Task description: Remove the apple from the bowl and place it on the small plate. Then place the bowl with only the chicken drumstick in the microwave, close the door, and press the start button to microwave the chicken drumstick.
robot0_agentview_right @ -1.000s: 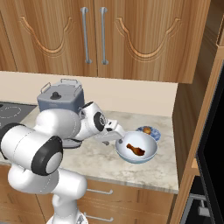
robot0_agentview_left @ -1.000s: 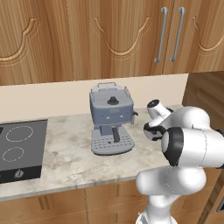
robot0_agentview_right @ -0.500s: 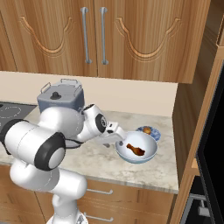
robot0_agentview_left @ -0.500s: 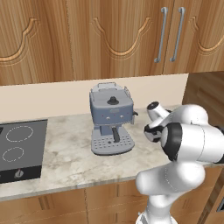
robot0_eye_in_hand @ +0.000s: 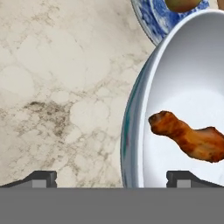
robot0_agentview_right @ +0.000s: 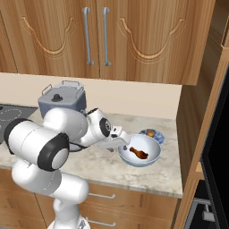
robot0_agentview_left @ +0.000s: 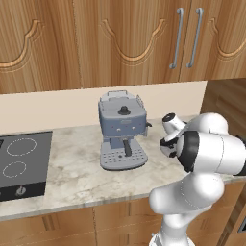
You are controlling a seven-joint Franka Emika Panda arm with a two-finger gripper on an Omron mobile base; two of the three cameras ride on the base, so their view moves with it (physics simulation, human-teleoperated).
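Note:
The white bowl (robot0_agentview_right: 150, 147) stands on the counter with the chicken drumstick (robot0_agentview_right: 137, 153) lying in it. Just behind it the apple (robot0_agentview_right: 151, 133) rests on the small blue plate (robot0_agentview_right: 159, 136). My gripper (robot0_agentview_right: 121, 144) is open at the bowl's left rim. In the hand view the bowl's rim (robot0_eye_in_hand: 131, 131) runs between the fingertips: one fingertip (robot0_eye_in_hand: 41, 177) is over the counter and the other is inside the bowl, near the drumstick (robot0_eye_in_hand: 188, 135). The plate (robot0_eye_in_hand: 153, 17) and the apple (robot0_eye_in_hand: 179, 3) show at the top. I cannot make out the microwave or its door.
A grey-blue coffee machine (robot0_agentview_left: 122, 129) stands at the back of the marble counter, left of my arm. A black stovetop (robot0_agentview_left: 19, 163) lies at the far left. A tall wooden cabinet (robot0_agentview_right: 197, 134) with a dark front (robot0_agentview_right: 218, 134) bounds the counter on the right.
My hand has edged slightly down and toward the bowl's rim, and my elbow has shifted. The bowl, the drumstick, the apple and the plate have stayed put.

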